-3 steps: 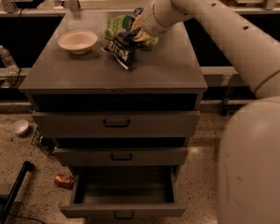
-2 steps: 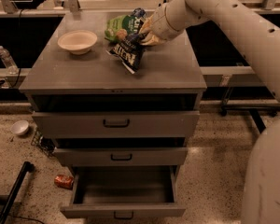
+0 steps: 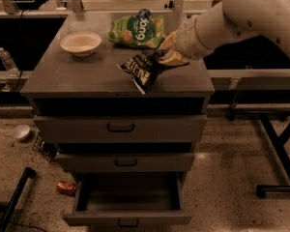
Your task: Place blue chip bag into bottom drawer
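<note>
The blue chip bag [image 3: 141, 70] is dark navy with white lettering and hangs crumpled from my gripper [image 3: 167, 57], just above the front right part of the cabinet top [image 3: 63, 76]. The gripper is shut on the bag's upper right edge, and my pale arm [image 3: 232, 18] reaches in from the upper right. The bottom drawer [image 3: 128, 206] is pulled out below the two upper drawers, and its inside looks dark and empty.
A bright green snack bag [image 3: 137, 30] lies at the back of the top and a pale bowl [image 3: 80, 43] at its back left. On the floor lie a red can [image 3: 66, 187], a white bowl [image 3: 21, 131] and a black pole [image 3: 12, 202]. A water bottle [image 3: 7, 61] stands at left.
My gripper has lifted the blue chip bag away from the green bag and carried it forward and right, toward the front edge of the cabinet top.
</note>
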You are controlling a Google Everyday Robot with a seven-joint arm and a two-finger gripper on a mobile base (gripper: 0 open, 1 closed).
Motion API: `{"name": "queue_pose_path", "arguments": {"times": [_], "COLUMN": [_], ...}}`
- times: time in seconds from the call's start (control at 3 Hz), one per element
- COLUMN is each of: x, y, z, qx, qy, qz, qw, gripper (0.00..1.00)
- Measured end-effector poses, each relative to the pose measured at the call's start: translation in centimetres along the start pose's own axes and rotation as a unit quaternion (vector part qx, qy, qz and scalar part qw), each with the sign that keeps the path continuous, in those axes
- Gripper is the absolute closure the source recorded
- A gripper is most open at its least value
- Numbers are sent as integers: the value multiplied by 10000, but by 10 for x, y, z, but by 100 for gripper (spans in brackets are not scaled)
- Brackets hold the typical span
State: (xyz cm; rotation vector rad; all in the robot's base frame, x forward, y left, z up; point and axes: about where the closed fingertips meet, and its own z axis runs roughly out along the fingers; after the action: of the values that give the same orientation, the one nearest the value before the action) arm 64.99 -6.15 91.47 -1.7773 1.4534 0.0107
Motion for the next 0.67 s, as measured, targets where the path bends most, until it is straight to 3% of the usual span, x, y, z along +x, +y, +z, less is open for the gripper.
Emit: {"name": "queue_pose_path", "arguments": {"times": [0.33,0.67], "x": [-2,-2], "y": [44,44], "z": [-31,-31], "qx": [-306,-306], "qy": [-6,-6], "qz": [491,491], "qw": [9983,9983], "gripper": [100,100]}}
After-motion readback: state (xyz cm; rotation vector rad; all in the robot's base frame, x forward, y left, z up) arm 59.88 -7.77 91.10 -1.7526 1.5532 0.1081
